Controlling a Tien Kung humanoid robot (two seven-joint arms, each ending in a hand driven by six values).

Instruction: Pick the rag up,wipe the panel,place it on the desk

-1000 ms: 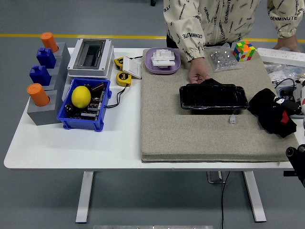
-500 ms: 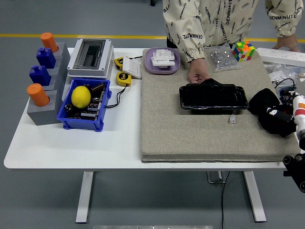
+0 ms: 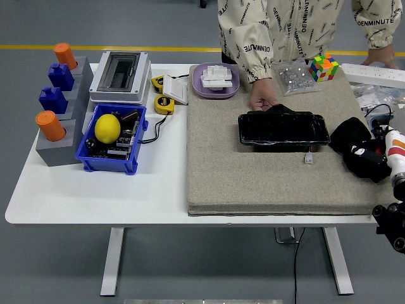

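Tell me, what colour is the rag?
Black. The rag lies on the mat's right side, clearest in the head view.

Panel (image 3: 284,128): glossy black plastic, reflective. Rag (image 3: 359,148): matt black cloth, crumpled. Mat (image 3: 272,166): rough beige felt-like fabric. Table (image 3: 95,196): smooth white. Blue bin (image 3: 112,163): shiny plastic. Lemon (image 3: 107,128): waxy, smooth.

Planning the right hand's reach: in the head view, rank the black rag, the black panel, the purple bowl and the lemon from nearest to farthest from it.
1. Black rag, right edge of the mat, at the right hand.
2. Black panel, mat centre, steadied by a person's hand.
3. Purple bowl, mat's far left corner.
4. Lemon, in the blue bin, far left.
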